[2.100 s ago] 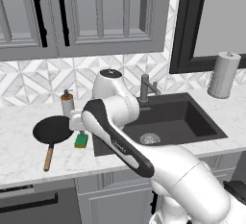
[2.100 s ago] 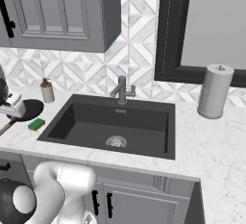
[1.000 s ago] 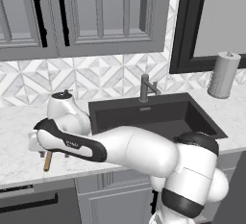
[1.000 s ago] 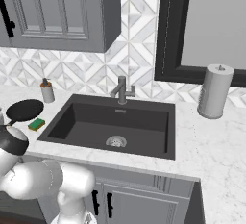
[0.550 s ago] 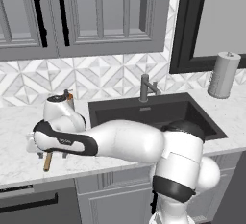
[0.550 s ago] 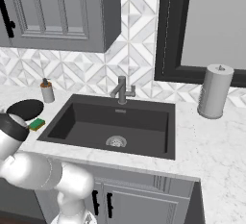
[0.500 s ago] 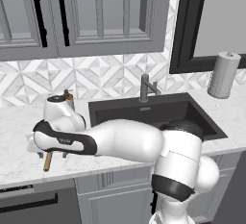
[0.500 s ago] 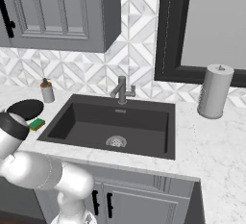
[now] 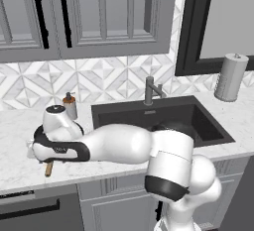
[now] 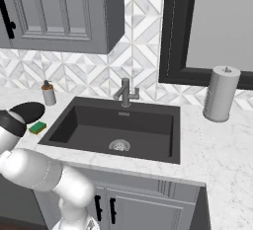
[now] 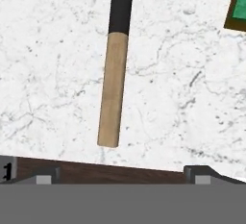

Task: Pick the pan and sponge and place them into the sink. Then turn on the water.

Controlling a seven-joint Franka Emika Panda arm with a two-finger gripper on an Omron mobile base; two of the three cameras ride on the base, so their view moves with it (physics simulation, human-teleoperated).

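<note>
The black pan (image 10: 27, 111) lies on the marble counter left of the sink (image 10: 74, 120). Its light wooden handle (image 11: 113, 89) points toward the counter's front edge, and the handle's tip (image 9: 48, 169) pokes out under my arm. My gripper (image 11: 122, 176) hangs open above the handle's free end, both fingertips (image 11: 45, 175) clear of it and holding nothing. The green and yellow sponge (image 10: 37, 127) lies between pan and sink, its corner (image 11: 238, 6) at the hand view's upper right. The dark basin has a grey faucet (image 10: 124, 92) behind it. No water runs.
A soap bottle (image 10: 48, 93) stands at the wall behind the pan. A paper towel roll (image 10: 221, 93) stands on the counter right of the sink. The counter's front edge (image 11: 120, 158) lies just beyond the handle's end. Wall cabinets (image 9: 89, 12) hang above.
My arm has swung further left and the hand has come down a little over the pan's handle. The jaws stayed open; pan and sponge have not moved.
</note>
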